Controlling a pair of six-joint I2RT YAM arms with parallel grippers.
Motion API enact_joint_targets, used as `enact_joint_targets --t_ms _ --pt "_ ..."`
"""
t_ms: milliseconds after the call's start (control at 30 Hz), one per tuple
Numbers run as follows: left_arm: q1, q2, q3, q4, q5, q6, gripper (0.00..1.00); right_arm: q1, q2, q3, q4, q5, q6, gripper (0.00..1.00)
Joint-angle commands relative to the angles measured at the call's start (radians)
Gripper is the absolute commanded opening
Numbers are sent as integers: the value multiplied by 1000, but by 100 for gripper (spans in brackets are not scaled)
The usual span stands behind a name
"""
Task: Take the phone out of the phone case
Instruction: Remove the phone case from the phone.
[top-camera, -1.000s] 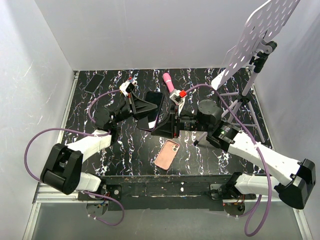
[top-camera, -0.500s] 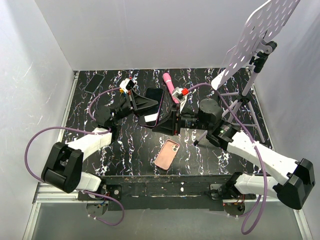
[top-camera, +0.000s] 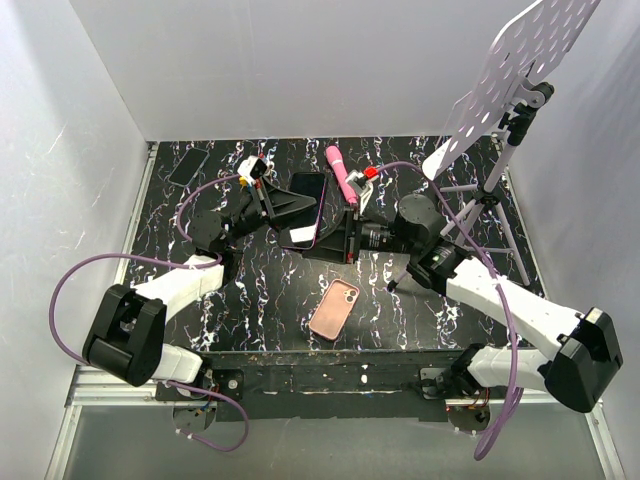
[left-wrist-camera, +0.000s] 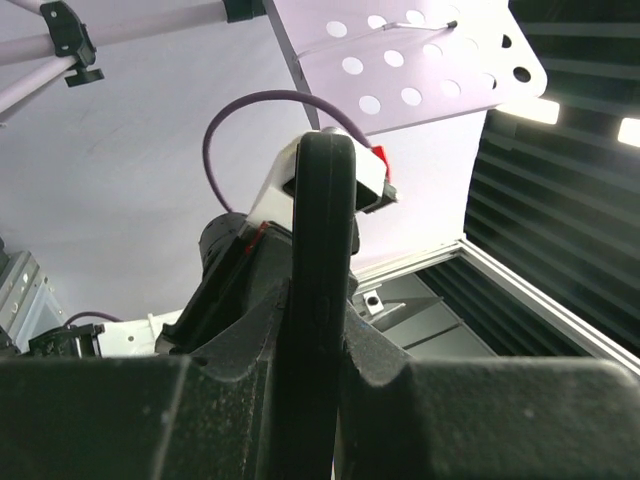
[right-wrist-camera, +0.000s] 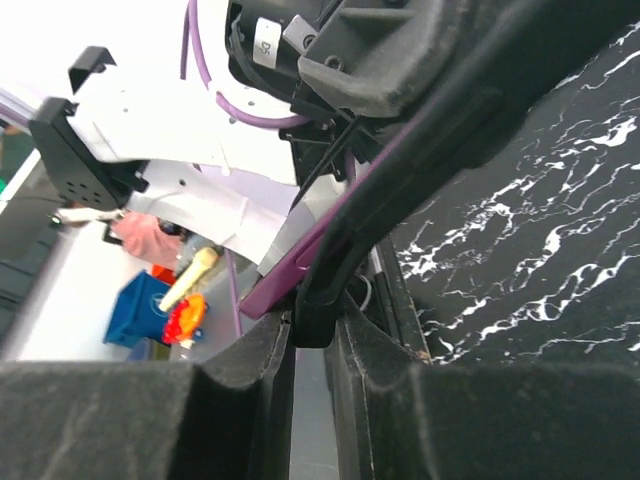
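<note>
A slim black phone (top-camera: 305, 205) with a purple rim along one edge is held in the air, screen up, between both grippers. My left gripper (top-camera: 283, 210) is shut on its left edge; in the left wrist view the phone's thin black edge (left-wrist-camera: 322, 220) stands between the fingers (left-wrist-camera: 312, 335). My right gripper (top-camera: 336, 236) is shut on its near right edge, where the black edge (right-wrist-camera: 430, 140) and the purple rim (right-wrist-camera: 300, 270) show above the fingers (right-wrist-camera: 312, 335). A pale pink phone case (top-camera: 334, 309) lies back up on the table in front; its inside is hidden.
A bare black phone (top-camera: 187, 166) lies at the far left corner. A pink wand-shaped object (top-camera: 340, 170) lies at the back, just beyond the right gripper. A tripod stand (top-camera: 490, 205) with a perforated white plate (top-camera: 520, 70) stands at the right. White walls enclose the black marbled table (top-camera: 250, 300).
Both grippers have carried the held phone a little toward the back of the table. The pink case on the table has not moved.
</note>
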Motion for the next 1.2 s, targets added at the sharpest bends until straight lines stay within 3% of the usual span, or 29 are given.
enact_joint_targets --t_ms 0,133,267,567,800,1000,1167 --pt "-123 -93 12 287 62 -198 0 -57 105 -51 152 293 179 1" --pt "-129 -105 8 257 56 -155 0 -49 171 -31 238 255 316 3" --pt "-152 -114 4 244 43 -132 0 -48 204 -17 165 342 333 1" --pt "-159 -157 11 208 53 -132 0 11 250 80 -394 828 -58 1" --pt "-159 -141 36 180 77 -118 0 61 240 104 -510 972 -141 1" --pt "-159 -191 42 -54 99 31 0 187 327 250 -680 1248 -179 1" --pt "-157 -265 97 -323 126 208 0 201 310 209 -683 1299 -152 1"
